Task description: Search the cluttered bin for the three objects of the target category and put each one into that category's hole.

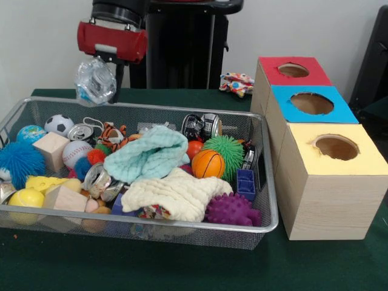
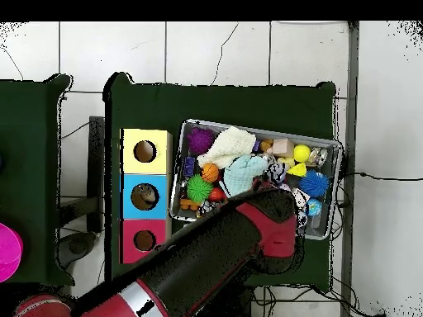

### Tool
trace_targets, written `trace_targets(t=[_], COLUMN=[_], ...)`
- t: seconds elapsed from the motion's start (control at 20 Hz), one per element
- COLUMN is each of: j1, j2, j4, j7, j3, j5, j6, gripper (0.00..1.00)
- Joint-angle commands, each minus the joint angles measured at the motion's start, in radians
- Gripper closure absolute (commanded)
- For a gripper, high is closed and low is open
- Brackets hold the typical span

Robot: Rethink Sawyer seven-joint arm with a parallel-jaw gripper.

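One crumpled clear plastic bottle [image 1: 94, 80], apparently clenched in fingers [image 1: 106, 73], above bin [image 1: 254, 130].

Robot lab: green-covered table [image 1: 182, 273] on tiled floor [image 2: 215, 49], loose cables [image 2: 363, 176], wire bin [image 1: 260, 225] of toys, colored sorting boxes [image 1: 327, 200] with holes.

- Bin [image 1: 267, 182] packed edge to edge; two cloths [image 1: 163, 176] blanket the middle, burying what's beneath.
- Arm [image 2: 206, 264] hangs over the bin's far left corner, crushed bottle [image 1: 94, 80] dangling.
- Three box holes [image 1: 312, 103] open from above.
- Green surface [image 1: 182, 267] in front lies free.
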Motion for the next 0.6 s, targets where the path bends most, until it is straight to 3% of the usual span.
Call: trace_targets(t=[0.05,0.3,0.6], j1=[-0.094,-0.1,-0.081], j2=[-0.061,-0.074,-0.099], j4=[0.09,0.062,0.056], j7=[-0.378,-0.285,-0.246], j3=[0.252,0.298,0.31], j5=[0.077,-0.044,-0.099], j6=[-0.247,-0.347,-0.409], gripper=[1.0,1.0,1.0])
